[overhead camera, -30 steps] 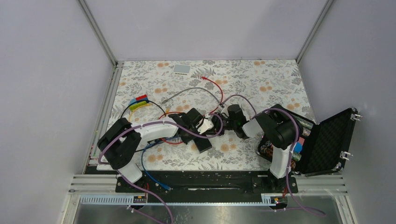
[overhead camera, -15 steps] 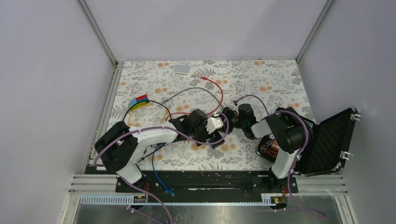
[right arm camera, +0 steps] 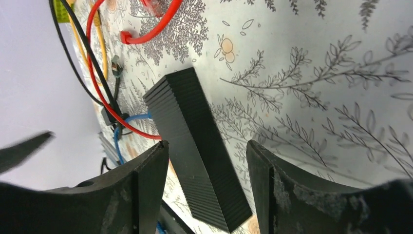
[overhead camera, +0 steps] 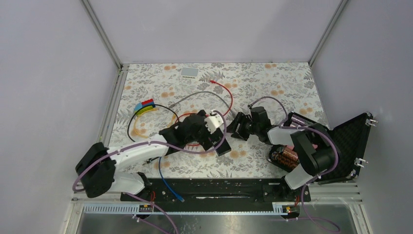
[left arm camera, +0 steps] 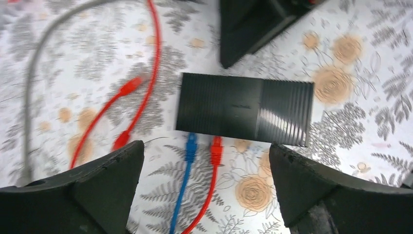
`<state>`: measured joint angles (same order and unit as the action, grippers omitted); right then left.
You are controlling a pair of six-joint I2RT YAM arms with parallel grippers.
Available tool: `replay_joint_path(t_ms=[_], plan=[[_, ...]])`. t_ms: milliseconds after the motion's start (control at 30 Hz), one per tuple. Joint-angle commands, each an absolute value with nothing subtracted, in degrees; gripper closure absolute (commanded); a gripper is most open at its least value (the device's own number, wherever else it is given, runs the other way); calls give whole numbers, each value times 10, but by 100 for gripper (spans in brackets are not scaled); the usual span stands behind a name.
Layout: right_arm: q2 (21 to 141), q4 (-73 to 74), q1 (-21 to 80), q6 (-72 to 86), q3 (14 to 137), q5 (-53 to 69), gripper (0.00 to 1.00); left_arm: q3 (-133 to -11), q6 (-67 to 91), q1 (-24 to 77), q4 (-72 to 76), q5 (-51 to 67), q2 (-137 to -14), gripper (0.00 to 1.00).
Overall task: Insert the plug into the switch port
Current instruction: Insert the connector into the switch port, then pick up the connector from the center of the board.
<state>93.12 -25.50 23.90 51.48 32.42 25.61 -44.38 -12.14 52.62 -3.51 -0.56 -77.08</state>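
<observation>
Both claws have spread since a second ago, and the right arm has drawn off rightward. Nearest, the left claw [left arm camera: 204, 163] stands wide and empty above the desk [overhead camera: 287, 87]. The right claw [right arm camera: 207, 146] is partly spread and holds nothing. Just beyond them the switch [left arm camera: 243, 108] lies flat, with a blue plug [left arm camera: 191, 142] and a red plug [left arm camera: 216, 145] side by side against its ported edge, seemingly seated. Either plug is likely light, rigid plastic with a brittle latch on a springy cord, so pinch its body, not the cord. The switch probably slides easily, so brace its long sides. Farther off lie a loose red cable [overhead camera: 227, 93] and a grey cable [left arm camera: 33, 97], then a small white box [overhead camera: 190, 72].
</observation>
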Motion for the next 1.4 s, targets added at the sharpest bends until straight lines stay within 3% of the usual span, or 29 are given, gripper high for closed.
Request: replay_joint_path(t_ms=[0, 67, 200, 300, 400, 500, 733, 900, 1067, 1133, 1233, 1300, 1367], plan=[[835, -113, 236, 408, 350, 192, 33, -452, -59, 504, -13, -152, -683, 1], [794, -73, 236, 372, 350, 168, 33, -479, 23, 445, -57, -183, -657, 1], [729, -24, 236, 312, 346, 132, 34, -555, 144, 298, -188, -136, -656, 1], [701, -4, 236, 291, 353, 132, 35, -561, 188, 246, -234, -230, -661, 1], [687, 13, 236, 284, 356, 141, 36, -528, 185, 193, -207, -161, -647, 2], [688, 11, 236, 283, 360, 155, 36, -530, 198, 170, -225, -158, -672, 30], [701, 6, 235, 284, 367, 194, 38, -524, 246, 129, -192, -122, -758, 49], [698, 6, 236, 287, 371, 214, 39, -559, 295, 79, -231, -205, -828, 55], [695, -16, 236, 284, 360, 211, 39, -564, 341, 51, -242, -139, -834, 64], [703, -23, 236, 285, 360, 215, 39, -536, 387, 57, -232, -122, -818, 65], [720, -30, 236, 286, 365, 227, 40, -515, 294, 89, -169, -59, -811, 54], [726, -29, 236, 284, 368, 237, 40, -569, 235, 95, -238, -47, -859, 46], [722, -27, 235, 281, 368, 240, 40, -626, 184, 96, -299, -29, -914, 45]])
